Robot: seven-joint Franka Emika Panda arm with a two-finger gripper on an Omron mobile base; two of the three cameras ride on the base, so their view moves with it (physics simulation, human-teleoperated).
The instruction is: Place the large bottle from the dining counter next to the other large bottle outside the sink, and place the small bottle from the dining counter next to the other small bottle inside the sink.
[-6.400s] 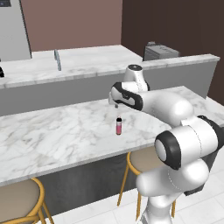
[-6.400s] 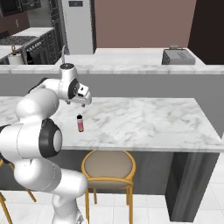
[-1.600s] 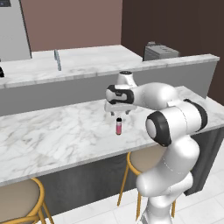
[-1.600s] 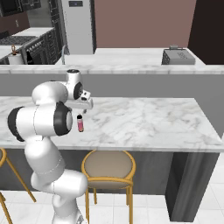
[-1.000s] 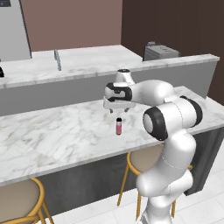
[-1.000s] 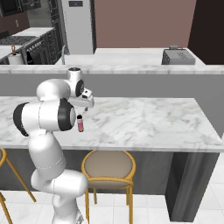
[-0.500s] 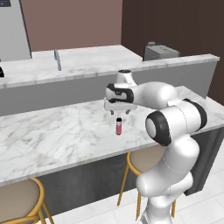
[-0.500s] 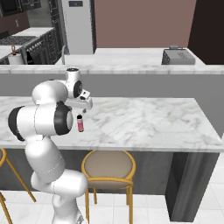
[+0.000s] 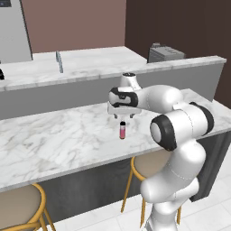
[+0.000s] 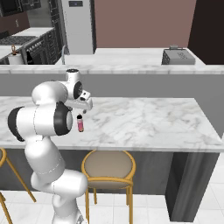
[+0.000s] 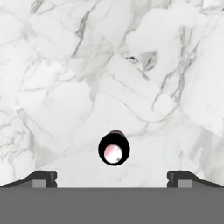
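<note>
The small bottle [image 9: 122, 131], a tiny pink-red cylinder with a dark cap, stands upright on the marbled dining counter [image 9: 54, 140]. My gripper [image 9: 122, 117] hangs directly above it, pointing straight down, jaws open and wide apart, nothing between them. In the right base view the small bottle [image 10: 80, 124] sits just under the gripper [image 10: 81, 112]. From the hand view I look down on the small bottle's cap [image 11: 113, 149], centred between the two fingertips [image 11: 43, 178]. The gripper is apart from the bottle. The large bottle and the sink are out of view.
Round gold-legged stools [image 10: 108, 168] stand under the counter's near edge. Behind runs a second marbled counter [image 9: 90, 67] with a grey appliance [image 9: 164, 53] at its right end. A fridge [image 10: 78, 24] and a stove [image 10: 22, 41] stand at the far left.
Over the last second the hand shifted slightly above the small bottle and stays centred over it. The jaws have stayed open. The bottle has not moved.
</note>
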